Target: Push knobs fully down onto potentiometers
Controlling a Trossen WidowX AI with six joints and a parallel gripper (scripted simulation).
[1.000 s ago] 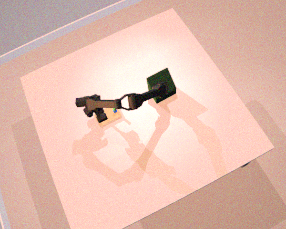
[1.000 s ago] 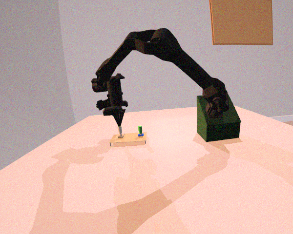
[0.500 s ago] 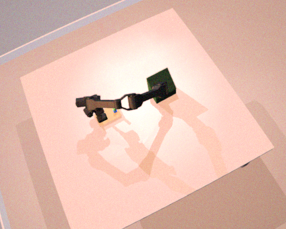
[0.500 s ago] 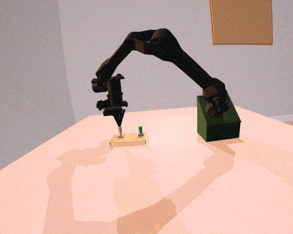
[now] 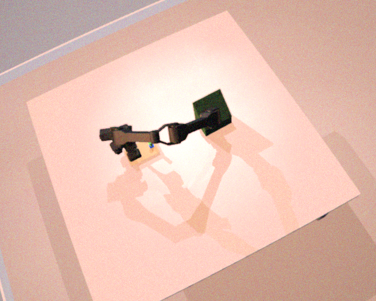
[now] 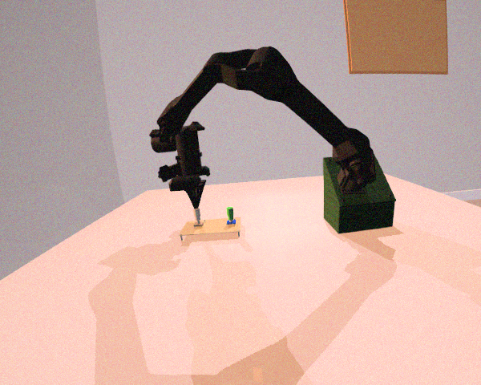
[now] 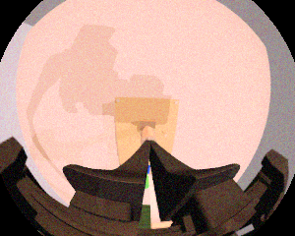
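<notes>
The tan circuit board (image 5: pixel 146 158) (image 6: pixel 216 227) (image 7: pixel 126 143) stands on short legs. A light grey knob (image 6: pixel 197 215) (image 7: pixel 147 133) stands upright over a potentiometer with a grey base (image 6: pixel 198 224) at the board's left in the exterior view. A green knob (image 6: pixel 230 213) (image 5: pixel 150 143) stands over a blue potentiometer (image 6: pixel 231 221) (image 5: pixel 151 146) at the right; a small gap seems to show under it. My gripper (image 6: pixel 196 207) (image 7: pixel 149 142) is shut and empty, pointing down, its tips at the top of the grey knob. Whether the grey knob sits against its base is too small to tell.
The arm's dark green base block (image 5: pixel 214 97) (image 6: pixel 367 215) stands on the table (image 5: pixel 182 74) (image 6: pixel 273 199), well to the right of the board. The arm arches above between them. Arm shadows fall across the table and the board. A brown panel (image 6: pixel 398 37) hangs on the back wall.
</notes>
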